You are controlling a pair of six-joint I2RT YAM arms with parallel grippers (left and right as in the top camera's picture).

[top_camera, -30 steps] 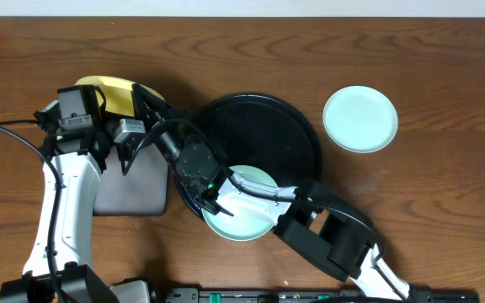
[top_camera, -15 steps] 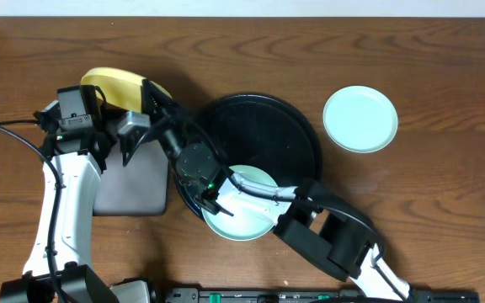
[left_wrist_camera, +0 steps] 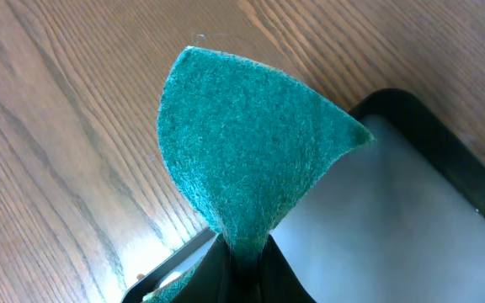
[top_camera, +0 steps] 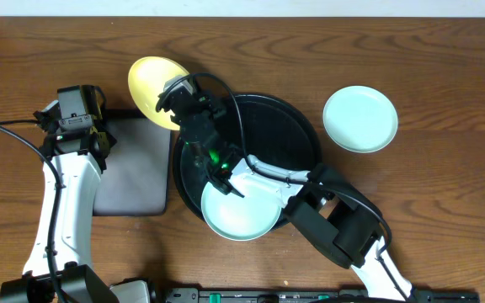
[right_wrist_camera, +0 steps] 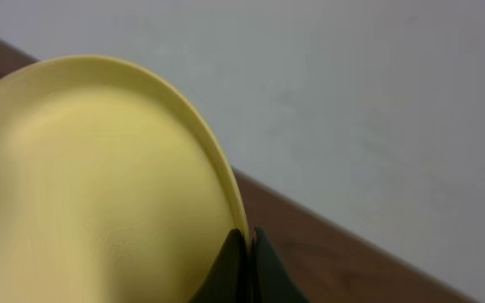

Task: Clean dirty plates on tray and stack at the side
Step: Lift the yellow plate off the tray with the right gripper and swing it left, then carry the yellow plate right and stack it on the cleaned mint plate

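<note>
**A:** Where is the yellow plate?

**B:** It is off the tray, held up over the table just past the back-left rim of the round black tray. The right gripper has it by the rim, fingers pressed together on the edge. The plate is tilted so its broad face shows to the overhead camera.

**A:** And the green sponge?

**B:** It is pinched in the left gripper, whose jaws are closed on its lower corner, above the edge of the rectangular tray. From the sponge, the plate lies to the right and a little toward the back of the table. The left arm is the nearer one. The right arm reaches the plate only by stretching across the whole round tray.

**A:** What does the coming move turn on?

**B:** As I judge it, on which way the plate has to go. I see no reddish smear in the right wrist view, though only part of the face shows there. If it needs wiping, the sponge has a short way rightward to that face. If it is clean, the plate must cross back over the round tray to the mint plate, which sits on the table just beyond the tray's right rim. The second mint plate lies at the tray's near rim, beside the right arm's path.
</note>
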